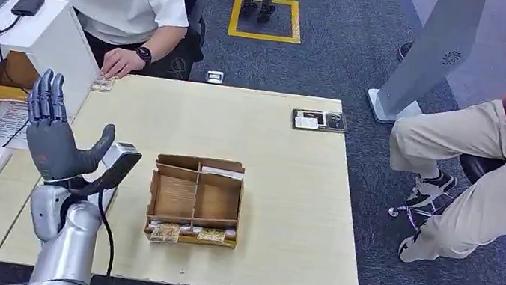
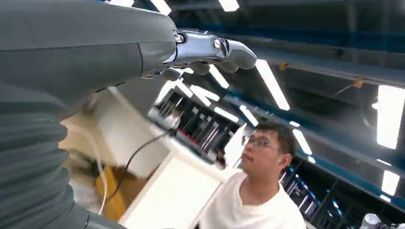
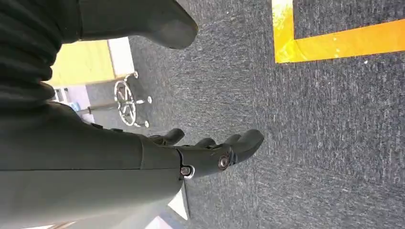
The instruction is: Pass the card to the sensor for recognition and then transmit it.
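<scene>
Left hand [image 1: 54, 134] raised at the surface's [image 1: 288, 193] left edge, fingers spread, empty; take the card from the seated person's hand first.

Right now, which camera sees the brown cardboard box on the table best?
The head view. It looks down on the whole cardboard box, with its dividers and the cards along its near edge, beside the raised left robot hand. The left wrist view points up at ceiling lights and a person; the right wrist view looks at carpet.
</scene>
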